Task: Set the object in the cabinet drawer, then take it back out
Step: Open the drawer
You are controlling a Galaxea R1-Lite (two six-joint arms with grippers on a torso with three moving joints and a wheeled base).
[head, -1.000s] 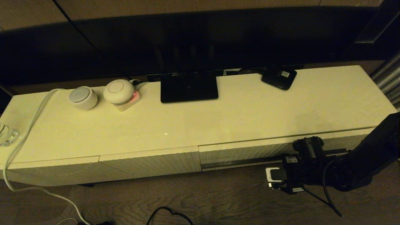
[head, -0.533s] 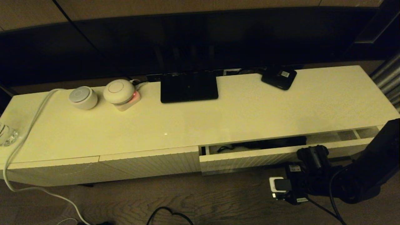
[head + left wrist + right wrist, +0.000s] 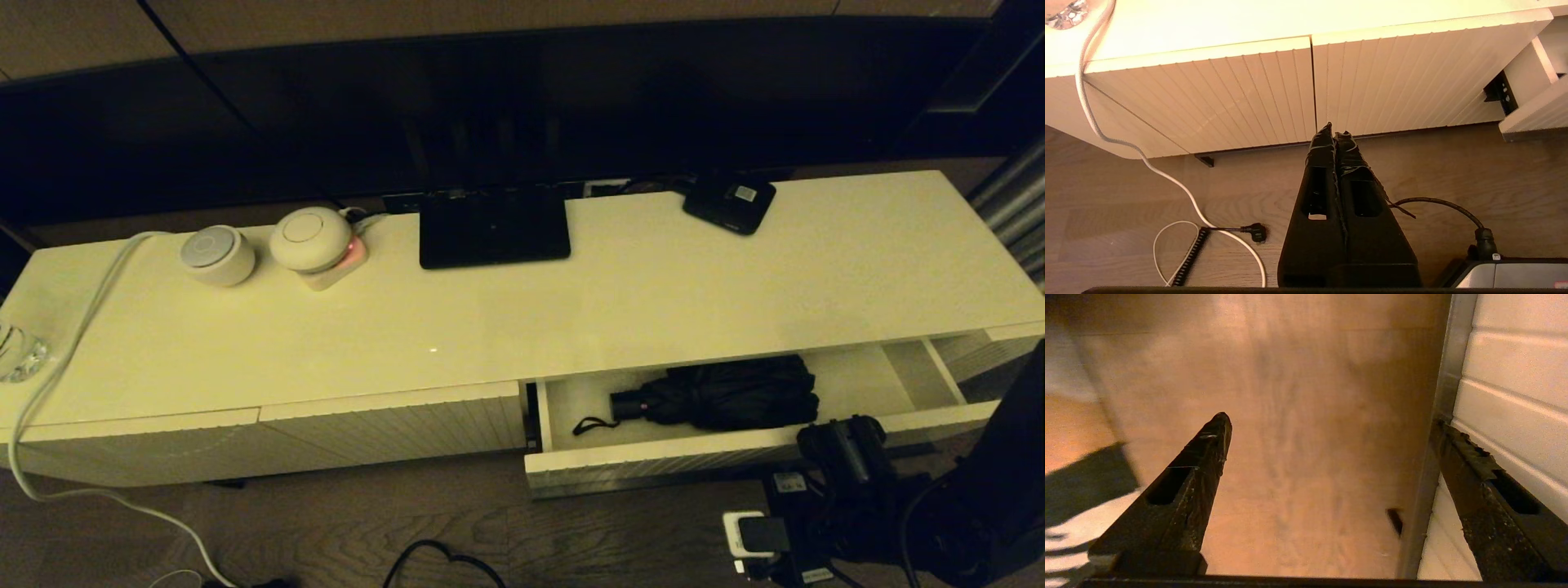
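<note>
The cabinet drawer (image 3: pixel 653 467) stands pulled out at the right of the cream cabinet, its ribbed front facing me. Inside lies the black folding umbrella (image 3: pixel 722 394), handle pointing left and thin strap loop (image 3: pixel 589 425) on the drawer floor. My right gripper (image 3: pixel 841 447) sits low against the drawer front, right of its middle. In the right wrist view its fingers (image 3: pixel 1208 449) are spread wide and it is open (image 3: pixel 1331 433), one finger along the ribbed front (image 3: pixel 1515 375), nothing between them. My left gripper (image 3: pixel 1334 130) hangs shut over the floor before the left cabinet fronts.
On the cabinet top stand a flat black stand (image 3: pixel 494 227), a small black box with a white label (image 3: pixel 729 202), two round white devices (image 3: pixel 217 255) and a glass (image 3: pixel 16 351). A white cable (image 3: pixel 73 327) runs down to the floor. A black cable (image 3: pixel 441 563) lies on the floor.
The drawer has slid out from shut toward me, and the right gripper has drawn back with its front. The umbrella inside has come into view.
</note>
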